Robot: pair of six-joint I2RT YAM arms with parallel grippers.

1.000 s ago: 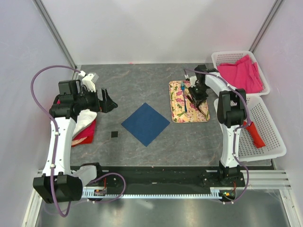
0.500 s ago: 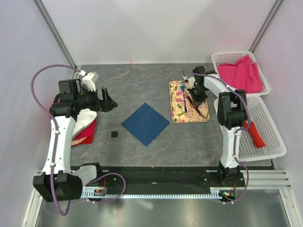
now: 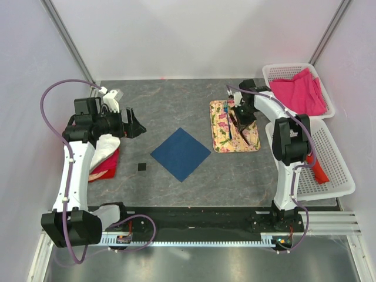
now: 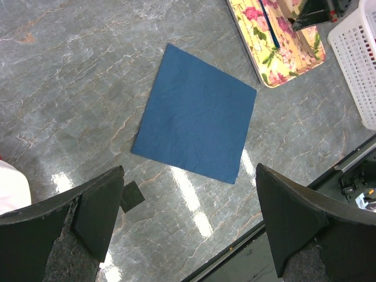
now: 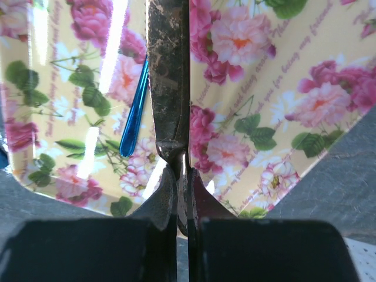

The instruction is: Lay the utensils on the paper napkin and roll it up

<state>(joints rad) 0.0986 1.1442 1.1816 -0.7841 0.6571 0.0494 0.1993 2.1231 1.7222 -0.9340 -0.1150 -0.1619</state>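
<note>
The blue utensil [image 5: 135, 111] lies on the floral mat [image 5: 252, 88], near the mat's left side in the right wrist view, with its rounded handle end pointing toward the mat's near edge. Only one blue piece can be made out.

It looks like thin, glossy metal, so it is probably light, stiff for its size and slick. It lies almost flat on the mat and offers little edge to get under. The best hold is judged to be across the narrow handle near its middle, with a fingertip pressed to the mat on each side. A grip at either end would likely let it pivot or flick away.

The right gripper [image 5: 168, 70] is down over the mat with its fingers closed on a knife. The utensil's upper part runs behind the knife, not between the fingers.

The paper napkin [image 4: 197, 120] lies flat on the table, to the left of the mat and apart from it. It is soft and thin, and likely to slide or crease. The left gripper [image 4: 189, 171] hovers to the left of it, spread wide and holding nothing.

Cursive script runs between the mat's roses. One fragment appears to read "for being my friend"; the rest is too skewed to read. No brand marks show.
</note>
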